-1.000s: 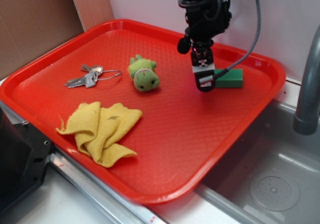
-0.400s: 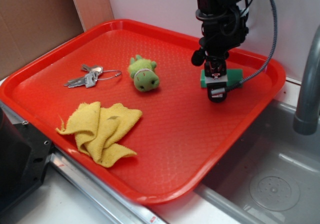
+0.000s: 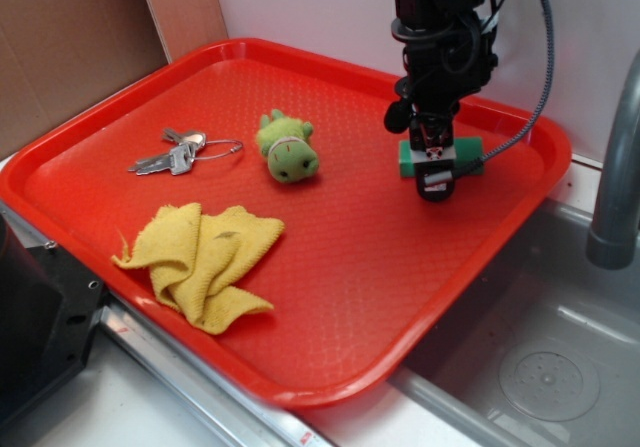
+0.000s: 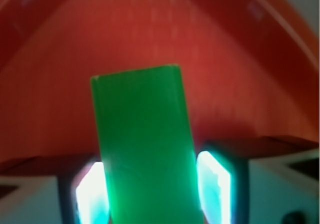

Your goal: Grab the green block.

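The green block (image 3: 466,154) lies on the red tray (image 3: 330,267) near its back right corner. My gripper (image 3: 435,182) points straight down over the block's middle and hides that part of it. In the wrist view the green block (image 4: 145,149) runs up between my two fingers. The left pad (image 4: 92,194) and the right pad (image 4: 215,186) sit against its long sides with no gap showing. The gripper (image 4: 152,196) is shut on the block, which is still at tray level.
A lime-green plush toy (image 3: 287,147) sits mid-tray, a bunch of keys (image 3: 180,154) lies to its left and a crumpled yellow cloth (image 3: 205,257) in front. A grey sink (image 3: 540,367) and faucet pipe (image 3: 615,167) stand to the right. A wall rises behind the tray.
My gripper moved right from beside the block's left end to over its middle and came down around it. The block has shifted very slightly left.
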`<state>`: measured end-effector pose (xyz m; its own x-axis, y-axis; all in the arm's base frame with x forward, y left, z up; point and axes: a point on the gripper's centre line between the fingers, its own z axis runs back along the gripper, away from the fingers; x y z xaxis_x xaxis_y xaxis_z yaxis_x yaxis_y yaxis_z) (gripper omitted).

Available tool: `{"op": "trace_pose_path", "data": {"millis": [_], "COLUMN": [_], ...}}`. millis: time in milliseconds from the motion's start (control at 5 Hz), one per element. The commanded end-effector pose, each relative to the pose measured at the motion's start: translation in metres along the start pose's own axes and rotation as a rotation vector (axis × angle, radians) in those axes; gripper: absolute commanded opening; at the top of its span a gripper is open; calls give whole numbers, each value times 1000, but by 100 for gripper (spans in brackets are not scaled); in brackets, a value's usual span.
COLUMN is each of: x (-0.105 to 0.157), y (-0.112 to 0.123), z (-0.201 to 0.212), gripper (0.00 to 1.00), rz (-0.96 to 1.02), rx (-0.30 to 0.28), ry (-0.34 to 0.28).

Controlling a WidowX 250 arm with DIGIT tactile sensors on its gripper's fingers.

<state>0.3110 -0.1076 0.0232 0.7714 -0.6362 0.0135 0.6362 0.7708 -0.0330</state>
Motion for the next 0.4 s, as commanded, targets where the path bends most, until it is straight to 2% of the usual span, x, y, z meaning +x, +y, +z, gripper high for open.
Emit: {"op": "trace_pose_path", "data": {"millis": [0,200], "x": [-32,-61], "y": [4,5], "z": [97,125], "gripper": [0,0], "rz": [364,578], "rx": [35,70], "ry": [-109,-91]}}
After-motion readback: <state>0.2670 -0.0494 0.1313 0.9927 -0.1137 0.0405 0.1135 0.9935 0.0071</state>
